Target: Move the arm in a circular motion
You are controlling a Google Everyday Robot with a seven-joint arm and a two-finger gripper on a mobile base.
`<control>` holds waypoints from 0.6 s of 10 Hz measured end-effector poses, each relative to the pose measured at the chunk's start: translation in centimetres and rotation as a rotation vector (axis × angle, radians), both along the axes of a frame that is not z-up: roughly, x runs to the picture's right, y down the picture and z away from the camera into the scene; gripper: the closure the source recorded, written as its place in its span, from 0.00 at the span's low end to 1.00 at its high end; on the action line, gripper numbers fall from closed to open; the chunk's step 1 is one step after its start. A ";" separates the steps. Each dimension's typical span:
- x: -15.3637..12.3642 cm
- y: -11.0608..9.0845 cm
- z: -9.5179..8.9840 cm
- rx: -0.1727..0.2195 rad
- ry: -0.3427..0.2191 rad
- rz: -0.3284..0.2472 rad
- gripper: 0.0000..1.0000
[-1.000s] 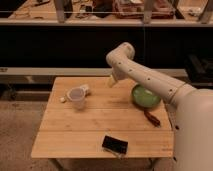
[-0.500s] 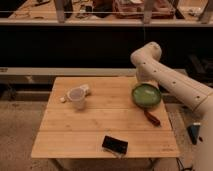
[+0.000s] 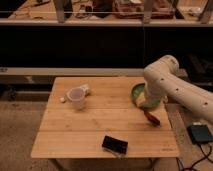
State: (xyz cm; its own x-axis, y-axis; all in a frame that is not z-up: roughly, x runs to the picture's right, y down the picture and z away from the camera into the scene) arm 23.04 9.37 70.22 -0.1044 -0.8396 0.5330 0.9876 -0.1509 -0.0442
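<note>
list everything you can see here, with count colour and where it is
table: one, light wood, centre of view
cup: one, pale translucent, table's left rear part
small pale object: one, whitish, just behind the cup
tiny pale bit: one, whitish, left of the cup
bowl: one, green, table's right rear, partly hidden by the arm
red object: one, red-brown, in front of the bowl near the right edge
dark flat object: one, black, table's front edge
dark box: one, bluish-black, on the floor to the right
shelving: cluttered, behind the table
arm: one, cream-white, over the table's right side
pincer: one, open, at the end of the arm
</note>
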 end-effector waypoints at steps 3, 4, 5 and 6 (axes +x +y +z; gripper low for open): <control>-5.0 4.1 -4.1 -0.043 -0.089 -0.060 0.20; -7.1 4.4 -4.5 -0.045 -0.131 -0.077 0.20; -11.1 4.2 -4.5 -0.043 -0.216 -0.099 0.20; -15.0 3.4 -3.7 -0.033 -0.300 -0.122 0.20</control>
State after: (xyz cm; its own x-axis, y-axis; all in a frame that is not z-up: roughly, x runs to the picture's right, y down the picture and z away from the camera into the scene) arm 8.02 12.75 66.55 -0.3594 -0.7944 0.4897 0.9305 -0.2652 0.2528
